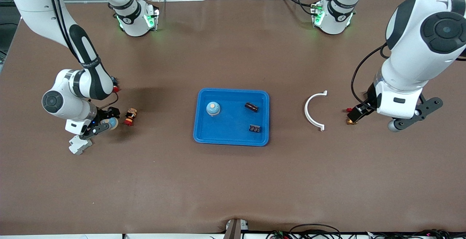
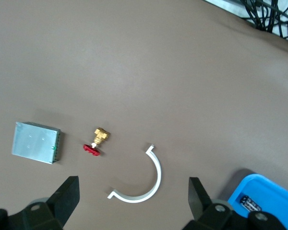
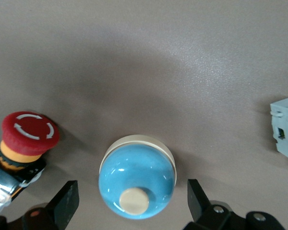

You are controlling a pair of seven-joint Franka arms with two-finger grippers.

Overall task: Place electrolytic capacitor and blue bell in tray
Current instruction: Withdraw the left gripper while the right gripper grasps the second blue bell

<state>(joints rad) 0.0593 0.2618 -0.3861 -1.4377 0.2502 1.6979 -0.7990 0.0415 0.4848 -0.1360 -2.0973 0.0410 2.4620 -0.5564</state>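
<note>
Your right gripper hangs over a blue bell that sits on the table toward the right arm's end. In the right wrist view the bell's dome and cream button lie between the two fingertips, with bare table showing on either side of it. The jaws stand wide open and touch nothing.

Just beside that bell stands a red emergency button, and a pale grey terminal block lies a little apart from it. In the front view the block lies nearer the camera than the gripper.

The blue tray sits mid-table, well apart from both grippers. It already holds a second blue bell and two small dark parts, which may be capacitors; you cannot tell for sure.

Your left gripper hangs over the table at the left arm's end, jaws wide open and empty. Its wrist view shows a white curved clip between the fingertips but lower down, a brass valve with a red handle, and a silver box. Open brown table lies between the tray and each gripper.
</note>
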